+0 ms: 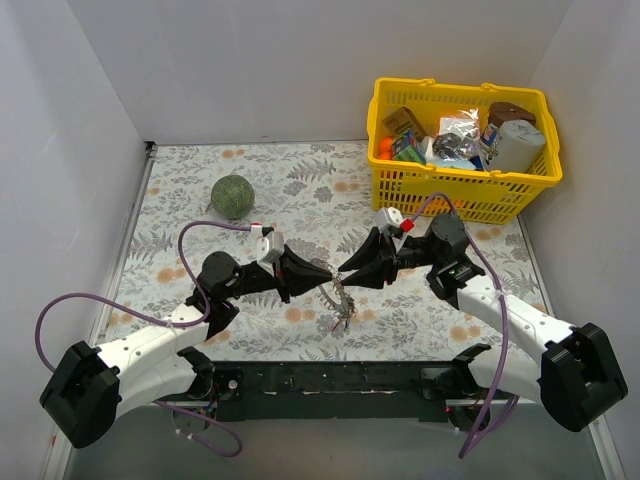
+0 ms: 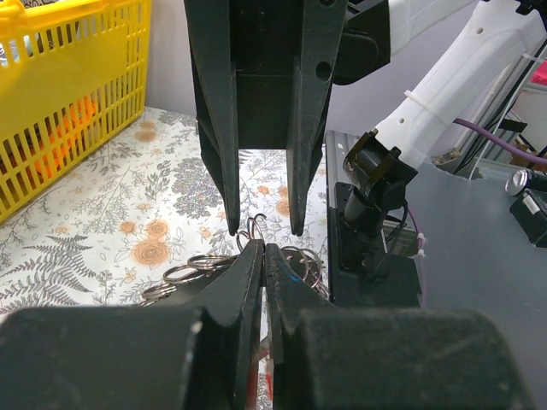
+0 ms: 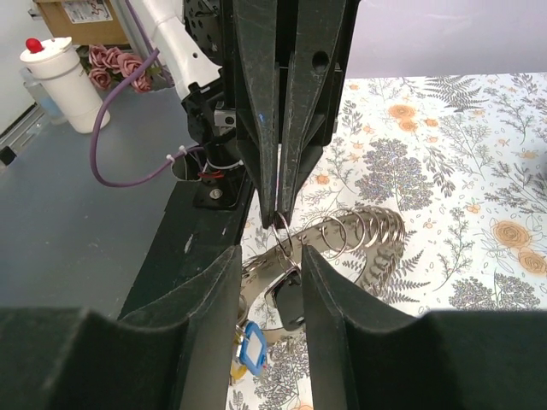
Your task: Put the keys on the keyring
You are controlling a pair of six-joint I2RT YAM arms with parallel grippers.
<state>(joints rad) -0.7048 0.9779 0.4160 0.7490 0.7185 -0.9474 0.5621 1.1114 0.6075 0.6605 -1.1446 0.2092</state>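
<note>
My left gripper (image 1: 325, 272) (image 2: 262, 248) is shut on a small split ring (image 3: 282, 226), which links down to the bunch. My right gripper (image 1: 346, 268) (image 3: 269, 256) faces it tip to tip, open, with its fingers either side of that ring and nothing between the pads. The grey keyring (image 3: 342, 229), a wide curved band carrying several small split rings, hangs below the two tips. A black-headed key (image 3: 286, 303), a blue-headed key (image 3: 254, 352) and a yellow head behind it dangle under it. The bunch (image 1: 342, 308) hangs well above the table.
A green ball (image 1: 232, 196) lies at the back left of the floral mat. A yellow basket (image 1: 520, 186) full of items stands at the back right. The black base rail (image 1: 330, 380) runs along the near edge under the bunch.
</note>
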